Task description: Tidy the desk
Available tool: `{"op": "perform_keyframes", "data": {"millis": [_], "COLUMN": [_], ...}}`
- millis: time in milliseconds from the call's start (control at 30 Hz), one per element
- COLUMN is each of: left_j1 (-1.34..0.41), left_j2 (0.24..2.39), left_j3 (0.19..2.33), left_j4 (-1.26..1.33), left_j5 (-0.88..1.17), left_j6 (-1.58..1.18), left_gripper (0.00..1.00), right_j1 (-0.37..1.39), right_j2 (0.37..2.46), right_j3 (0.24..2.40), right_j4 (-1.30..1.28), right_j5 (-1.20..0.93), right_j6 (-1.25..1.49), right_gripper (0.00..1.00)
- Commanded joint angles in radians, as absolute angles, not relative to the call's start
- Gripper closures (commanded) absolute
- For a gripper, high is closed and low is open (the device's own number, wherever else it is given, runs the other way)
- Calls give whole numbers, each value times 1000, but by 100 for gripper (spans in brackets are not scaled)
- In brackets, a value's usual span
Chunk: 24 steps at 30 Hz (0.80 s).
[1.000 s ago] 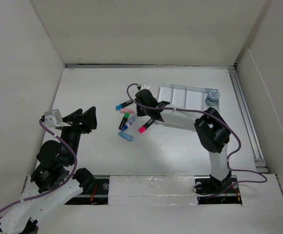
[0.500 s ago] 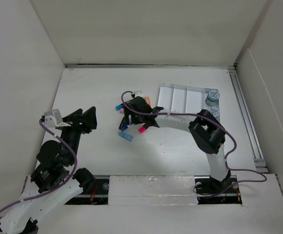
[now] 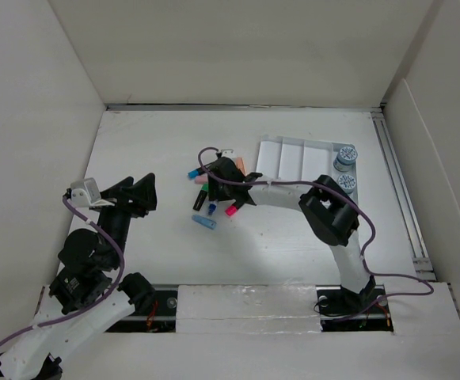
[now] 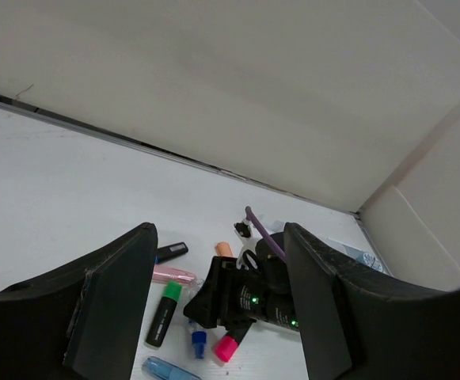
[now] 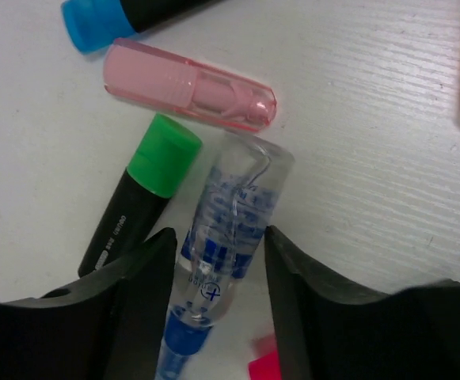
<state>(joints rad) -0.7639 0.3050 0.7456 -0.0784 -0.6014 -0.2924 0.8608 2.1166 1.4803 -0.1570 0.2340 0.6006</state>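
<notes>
On the white desk [image 3: 293, 245] a cluster of pens lies at the middle. My right gripper [image 3: 214, 198] hangs low over it, open. Its fingers [image 5: 127, 309] straddle a clear tube with blue print and a blue cap [image 5: 230, 218], and a small gap shows on the right side. Beside the tube lie a green-capped black marker [image 5: 138, 198], a pink clear case [image 5: 190, 85] and a blue-capped marker [image 5: 95, 20]. A pink-capped marker [image 3: 234, 207] lies under the right wrist. My left gripper [image 3: 138, 194] stands open at the left, holding nothing, and points toward the cluster [image 4: 218, 293].
A white compartmented tray [image 3: 301, 154] stands at the back right, with two grey-blue round rolls [image 3: 346, 157] at its right end. A pale blue capsule [image 3: 204, 222] lies just in front of the cluster. An orange piece [image 3: 240, 165] lies behind it. White panels wall the desk.
The right gripper has moved slightly and come lower over the pens. It went from shut to wide open, then narrowed round the clear tube. The left arm has not moved.
</notes>
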Motion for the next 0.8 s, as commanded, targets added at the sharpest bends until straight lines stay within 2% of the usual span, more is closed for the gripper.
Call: {"op": "perform_keyframes", "data": {"millis": [0, 133, 167, 267, 500, 767], "left_j1": [-762, -762, -762, -762, -762, -762], "left_j2": [295, 302, 304, 305, 307, 295], "left_j3": [739, 745, 744, 739, 742, 744], "left_j4": [-41, -48, -45, -44, -46, -48], "left_j5": [-591, -589, -589, -595, -592, -583], "left_j6": [-278, -281, -279, -279, -281, -282], "left_gripper": [39, 39, 39, 39, 39, 39], "right_j1": [850, 850, 850, 839, 712, 509], "right_j2": [2112, 2111, 2108, 2065, 1820, 1716], "right_j3": [1465, 1473, 1473, 1445, 1258, 1192], "right_j4": [-167, -146, -137, -85, 164, 121], "right_j5": [275, 221, 210, 160, 11, 73], "right_j6": [609, 612, 621, 649, 735, 692], "right_gripper": [49, 65, 72, 79, 82, 81]}}
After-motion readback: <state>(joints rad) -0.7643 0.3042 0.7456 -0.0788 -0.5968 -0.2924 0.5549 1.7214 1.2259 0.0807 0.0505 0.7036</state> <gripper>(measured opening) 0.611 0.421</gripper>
